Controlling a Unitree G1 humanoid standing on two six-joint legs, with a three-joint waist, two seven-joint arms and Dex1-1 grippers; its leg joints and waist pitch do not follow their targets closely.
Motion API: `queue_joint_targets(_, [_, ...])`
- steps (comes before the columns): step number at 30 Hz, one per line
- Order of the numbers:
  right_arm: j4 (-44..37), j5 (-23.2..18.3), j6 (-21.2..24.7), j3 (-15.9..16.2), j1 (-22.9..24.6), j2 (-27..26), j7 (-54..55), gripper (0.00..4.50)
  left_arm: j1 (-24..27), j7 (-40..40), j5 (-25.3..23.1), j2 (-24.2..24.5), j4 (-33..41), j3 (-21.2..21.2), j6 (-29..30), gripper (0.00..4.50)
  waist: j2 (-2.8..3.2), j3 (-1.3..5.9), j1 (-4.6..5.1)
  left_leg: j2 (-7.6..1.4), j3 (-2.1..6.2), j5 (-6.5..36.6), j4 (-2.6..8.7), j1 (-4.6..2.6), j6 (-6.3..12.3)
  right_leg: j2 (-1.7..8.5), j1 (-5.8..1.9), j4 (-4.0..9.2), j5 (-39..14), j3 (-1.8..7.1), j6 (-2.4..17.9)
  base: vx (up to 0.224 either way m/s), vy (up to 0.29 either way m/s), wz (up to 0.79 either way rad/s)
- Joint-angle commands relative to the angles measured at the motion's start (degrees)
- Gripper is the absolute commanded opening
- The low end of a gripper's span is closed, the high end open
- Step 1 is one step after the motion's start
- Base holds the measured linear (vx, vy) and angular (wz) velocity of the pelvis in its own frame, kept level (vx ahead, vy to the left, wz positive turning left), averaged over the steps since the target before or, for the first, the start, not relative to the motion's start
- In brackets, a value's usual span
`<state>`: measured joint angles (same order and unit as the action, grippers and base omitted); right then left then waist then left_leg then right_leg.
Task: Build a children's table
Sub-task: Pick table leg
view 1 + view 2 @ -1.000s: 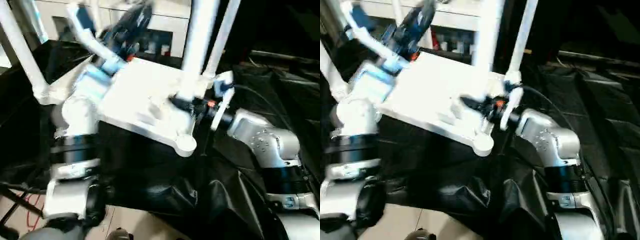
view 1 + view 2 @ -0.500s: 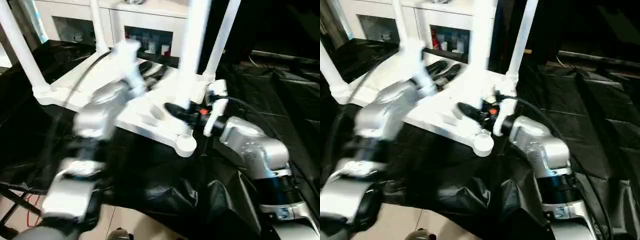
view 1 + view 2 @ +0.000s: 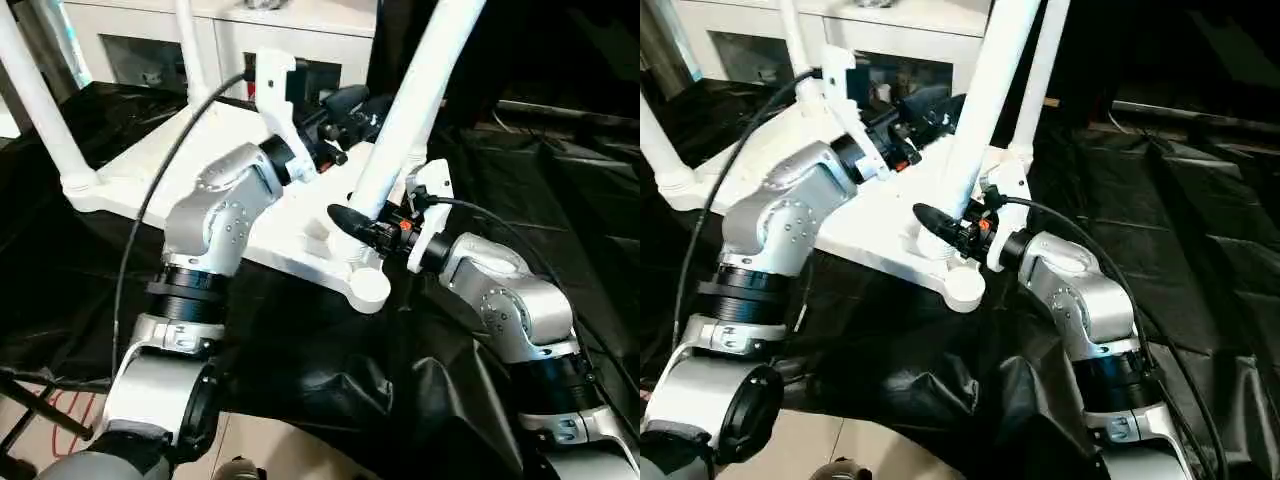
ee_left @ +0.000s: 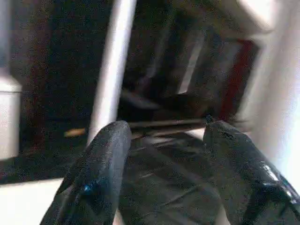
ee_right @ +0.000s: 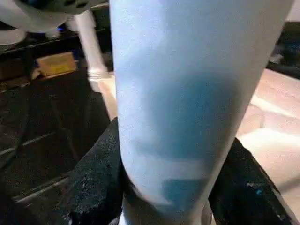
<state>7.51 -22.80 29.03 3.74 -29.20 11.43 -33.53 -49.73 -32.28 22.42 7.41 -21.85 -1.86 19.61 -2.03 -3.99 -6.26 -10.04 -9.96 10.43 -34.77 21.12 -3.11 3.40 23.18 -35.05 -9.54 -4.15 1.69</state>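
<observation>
Beside held leg [image 3: 412,110], left claw [image 3: 345,112] newly arrived

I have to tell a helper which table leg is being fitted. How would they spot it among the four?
Find the white tabletop lying upside down on the black sheet. At its near corner, one leg leans, while the others stand straight. It is the leg the right pincer clamps near its base.
</observation>
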Motion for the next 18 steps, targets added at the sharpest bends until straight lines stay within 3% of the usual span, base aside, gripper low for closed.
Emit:
queue_joint_targets(1, [1.31, 0.75, -0.3, -3.42, -1.27, 0.18, 3.06, 1.91, -0.99, 1.68, -7.08, 3.75, -3.79, 2.89, -3.64, 2.9, 0.13, 4.68, 0.08, -2.74, 1.13, 8.59, 4.07, -0.69, -0.31, 4.94, -3.5, 4.16, -13.3, 3.08, 7.49, 0.0, 0.0, 0.0])
queue_joint_targets(4, [2.42, 1.77, -0.52, -4.39, -1.37, 0.69, 5.4, 1.91, 0.15, -3.74, -14.12, 9.71, -7.27, 8.77, -8.19, 2.9, 0.44, 4.76, 0.27, -2.86, 1.27, 8.34, 4.31, -0.88, -1.15, 4.81, -3.25, 4.02, -13.23, 3.15, 5.69, 0.0, 0.0, 0.0])
queue_joint_targets(8, [3.23, 2.65, -2.5, -4.44, -1.29, 1.25, 5.63, 1.91, 1.95, -13.76, -14.52, 12.59, -7.67, 12.57, -10.21, 2.9, 0.68, 4.89, 0.22, -2.97, 0.99, 6.67, 4.18, -0.98, -1.6, 5.19, -3.19, 3.32, -7.68, 3.27, 9.2, 0.0, 0.0, 0.0])
queue_joint_targets(9, [3.84, 3.01, -3.34, -4.55, -1.32, 1.36, 5.82, 1.91, 2.46, -17.48, -14.61, 13.28, -8.21, 14.03, -10.73, 2.9, 0.6, 4.86, 0.17, -2.93, 0.94, 6.5, 4.15, -0.98, -1.39, 5.24, -3.2, 3.36, -7.22, 3.29, 9.69, 0.0, 0.0, 0.0])
queue_joint_targets(10, [4.71, 3.56, -4.18, -4.83, -1.43, 1.53, 6.39, 1.91, 2.75, -22.71, -15.16, 13.94, -9.87, 16.52, -11.71, 2.9, 0.03, 4.88, -0.02, -2.94, 0.82, 6.06, 4.16, -0.86, -0.96, 5.43, -3.34, 3.13, -7.17, 3.33, 10.29, 0.0, 0.0, 0.0])
queue_joint_targets(14, [5.58, 4.93, -4.77, -4.96, -1.52, 1.98, 7.57, 1.91, 1.42, -31.02, -18.68, 13.75, -17.55, 21.68, -15.75, 2.9, 0.4, 4.69, 0.07, -2.82, 0.77, 7.77, 4.34, -0.96, -1.29, 5.36, -3.25, 3.77, -10.74, 3.41, 9.16, 0.0, 0.0, 0.0])
queue_joint_targets(18, [4.68, 5.42, -4.14, -5.62, -0.51, 2.34, 8.59, 1.91, -1.48, -34.83, -24.09, 12.99, -26.97, 25.35, -21.38, 2.9, 0.31, 4.71, 0.09, -2.92, 0.96, 9.22, 4.42, -1.01, -1.49, 5.6, -3.43, 4.03, -12.81, 3.45, 8.41, 0.0, 0.0, 0.0])
